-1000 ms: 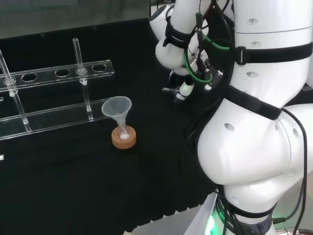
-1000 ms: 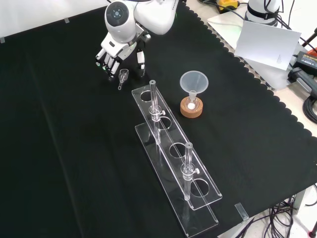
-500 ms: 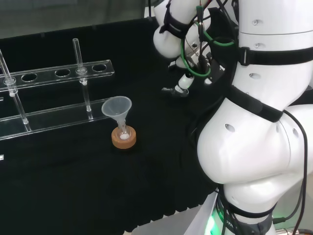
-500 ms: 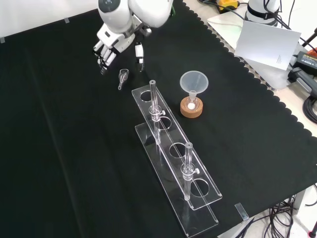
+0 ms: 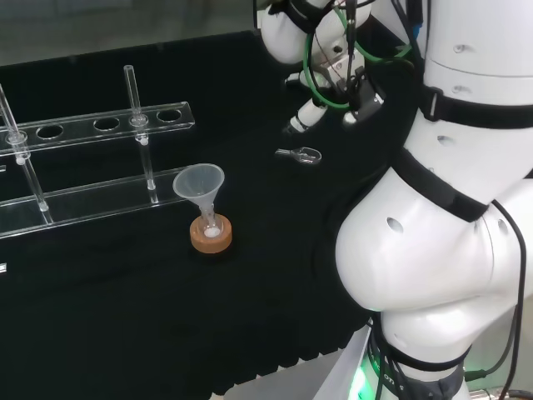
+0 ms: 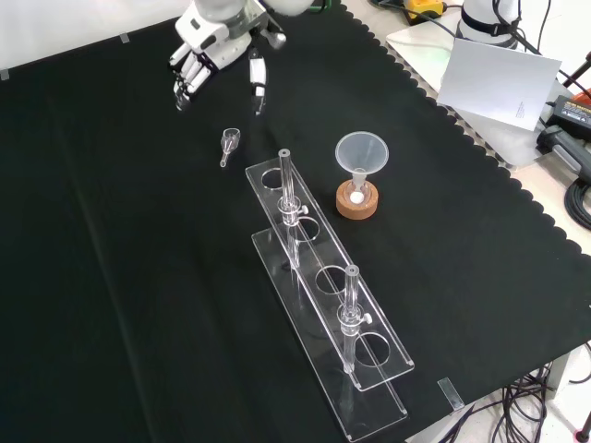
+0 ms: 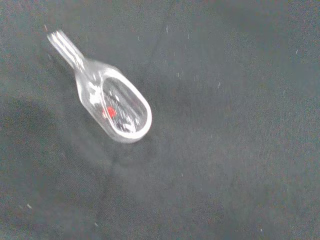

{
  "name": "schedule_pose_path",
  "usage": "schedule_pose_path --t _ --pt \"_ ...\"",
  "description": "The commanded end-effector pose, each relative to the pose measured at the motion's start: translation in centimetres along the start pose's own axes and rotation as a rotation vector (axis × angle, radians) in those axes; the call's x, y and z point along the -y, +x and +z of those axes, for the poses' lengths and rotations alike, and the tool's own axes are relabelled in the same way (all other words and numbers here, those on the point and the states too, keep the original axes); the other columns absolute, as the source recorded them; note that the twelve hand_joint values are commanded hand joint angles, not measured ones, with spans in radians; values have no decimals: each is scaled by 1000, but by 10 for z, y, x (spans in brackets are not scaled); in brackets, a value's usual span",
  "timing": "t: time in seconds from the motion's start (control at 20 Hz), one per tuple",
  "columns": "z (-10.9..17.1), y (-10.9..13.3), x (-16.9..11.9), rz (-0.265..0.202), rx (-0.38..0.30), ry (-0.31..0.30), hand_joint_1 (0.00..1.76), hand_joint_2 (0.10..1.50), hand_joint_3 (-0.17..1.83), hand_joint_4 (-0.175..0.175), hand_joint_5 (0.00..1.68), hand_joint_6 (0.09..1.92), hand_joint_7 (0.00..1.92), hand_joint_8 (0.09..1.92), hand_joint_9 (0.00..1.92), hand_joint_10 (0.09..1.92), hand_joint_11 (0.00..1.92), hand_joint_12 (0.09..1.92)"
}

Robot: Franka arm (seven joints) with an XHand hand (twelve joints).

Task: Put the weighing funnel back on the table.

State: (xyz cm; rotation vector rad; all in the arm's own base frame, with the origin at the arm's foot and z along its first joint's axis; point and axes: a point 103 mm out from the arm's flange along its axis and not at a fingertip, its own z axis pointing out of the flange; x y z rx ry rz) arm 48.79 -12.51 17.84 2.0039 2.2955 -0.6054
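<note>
The weighing funnel [image 6: 228, 144] lies flat on the counter [image 6: 111, 277], just beyond the far end of the clear rack [image 6: 325, 300], with nothing touching it. The hand [image 6: 205, 44] was close over it a second ago. It now hangs higher and farther back, fingers [image 6: 187, 78] straight, spread and empty.

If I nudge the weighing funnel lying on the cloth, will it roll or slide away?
The weighing funnel looks small, thin and clear, so probably light and breakable. Its rounded scoop and stem suggest it could rock or roll sideways. The black cloth under it would likely damp sliding.
</note>
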Motion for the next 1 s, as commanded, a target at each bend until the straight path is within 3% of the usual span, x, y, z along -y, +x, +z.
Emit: schedule_pose_path --t 0.05,0.45,0.75,1.0 --pt "-41 27 26 -40 -6 -58 390 663 50 45 90 87 435 87 535 87 263 1597" --pt "-77 45 55 -42 -41 -104 395 667 42 43 50 87 401 87 504 87 324 1569" --pt "-107 69 89 -47 -24 -162 395 669 39 39 55 87 411 87 511 87 305 1565" --pt "-122 86 112 -33 -28 -163 397 671 37 38 61 87 420 87 516 87 276 1572"
